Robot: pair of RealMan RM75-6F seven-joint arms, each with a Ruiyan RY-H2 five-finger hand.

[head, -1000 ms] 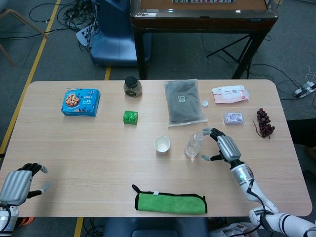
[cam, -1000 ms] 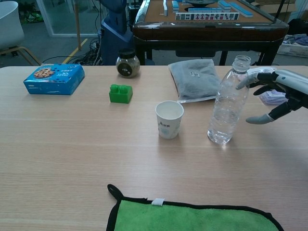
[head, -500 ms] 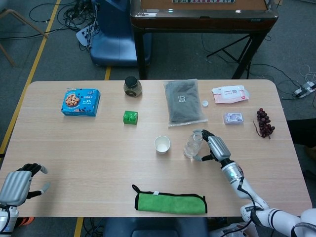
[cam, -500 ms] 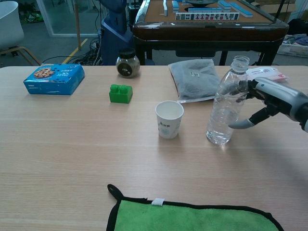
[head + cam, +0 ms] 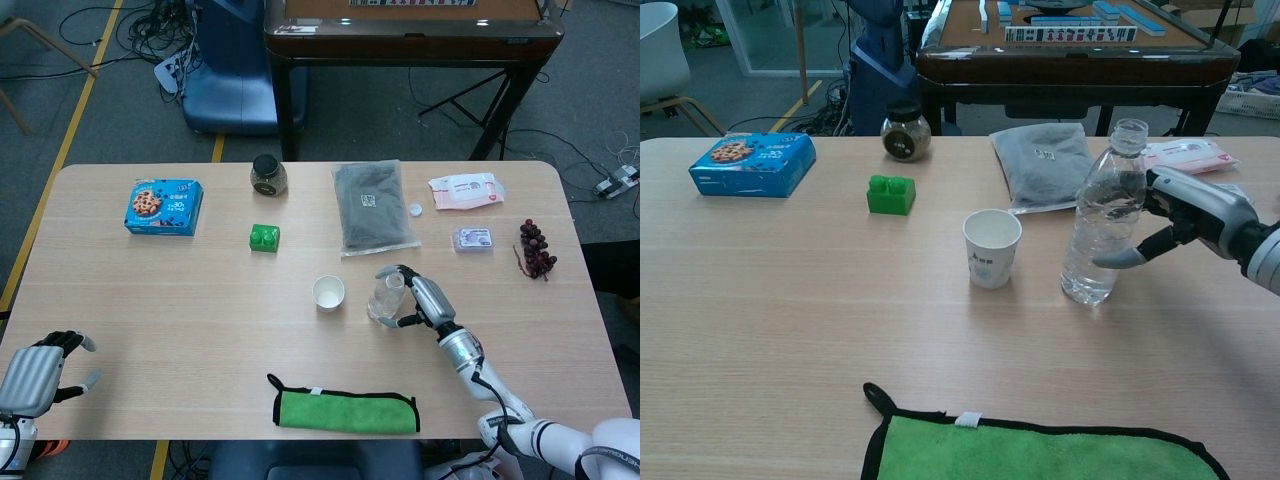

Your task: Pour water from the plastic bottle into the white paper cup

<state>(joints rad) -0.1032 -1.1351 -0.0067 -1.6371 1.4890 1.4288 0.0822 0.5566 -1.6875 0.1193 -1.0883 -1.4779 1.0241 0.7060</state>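
Note:
The clear plastic bottle (image 5: 385,298) (image 5: 1095,235) stands uncapped on the table, leaning slightly right, with a little water in it. My right hand (image 5: 420,298) (image 5: 1185,215) wraps it from the right, thumb across its front and fingers behind its upper body. The white paper cup (image 5: 328,292) (image 5: 992,248) stands upright just left of the bottle, apart from it. My left hand (image 5: 35,372) hangs off the table's near left corner, fingers apart and holding nothing.
A green cloth (image 5: 345,410) lies at the front edge. Behind the cup are a grey pouch (image 5: 373,205), a green block (image 5: 264,238), a jar (image 5: 268,174) and a blue cookie box (image 5: 164,206). A white bottle cap (image 5: 415,210), wipes (image 5: 465,190) and grapes (image 5: 535,248) sit to the right.
My right hand has moved left from beside the bottle and taken hold of it. The bottle has shifted slightly toward the cup. The left hand has stayed put.

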